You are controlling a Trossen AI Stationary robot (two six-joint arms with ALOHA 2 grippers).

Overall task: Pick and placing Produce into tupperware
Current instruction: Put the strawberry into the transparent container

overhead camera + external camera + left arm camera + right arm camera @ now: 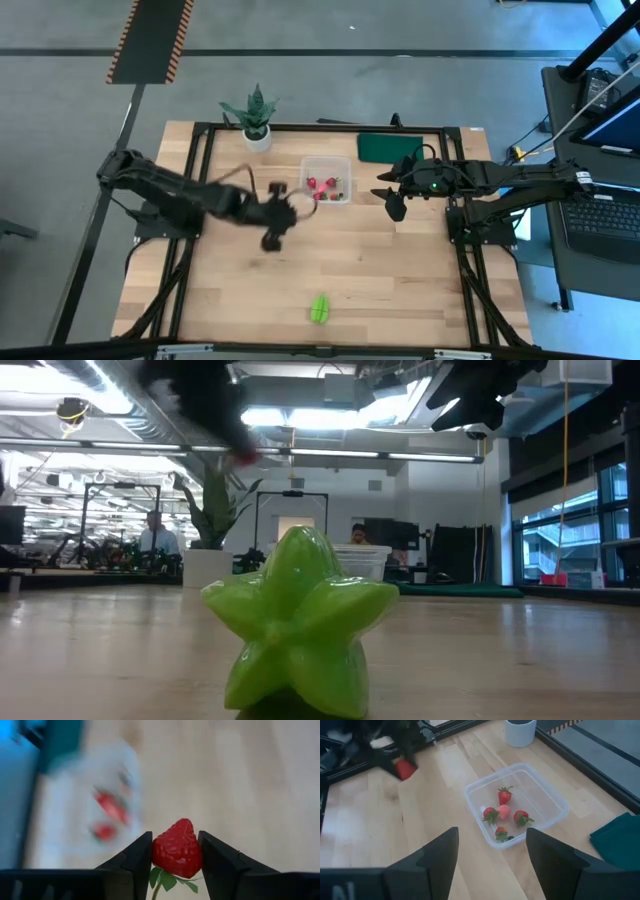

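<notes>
The clear tupperware [326,180] sits on the table's far middle and holds several red strawberries and one pinkish piece [504,811]. My left gripper [285,208] hovers just to its near left, shut on a red strawberry [176,851]. It also shows blurred with the berry [405,768] in the right wrist view. The lime-green star-shaped piece [319,308] rests on the table near the near edge and fills the low view [300,625]. My right gripper [395,200] is open and hangs in the air to the right of the tupperware [517,802]. My left gripper pinches the red strawberry by its two sides [159,852], one finger [135,860] on each. The berry's pointed tip faces away from the wrist and its green leaves [167,881] face back between the fingers. The fingers slant down from above, and the berry is lifted clear of the table.
A spiky green plant in a white pot [256,122] stands at the far edge, left of the tupperware. A flat dark green pad [388,147] lies at the far right. Bare wooden table [400,270] spreads across the near half around the green piece.
</notes>
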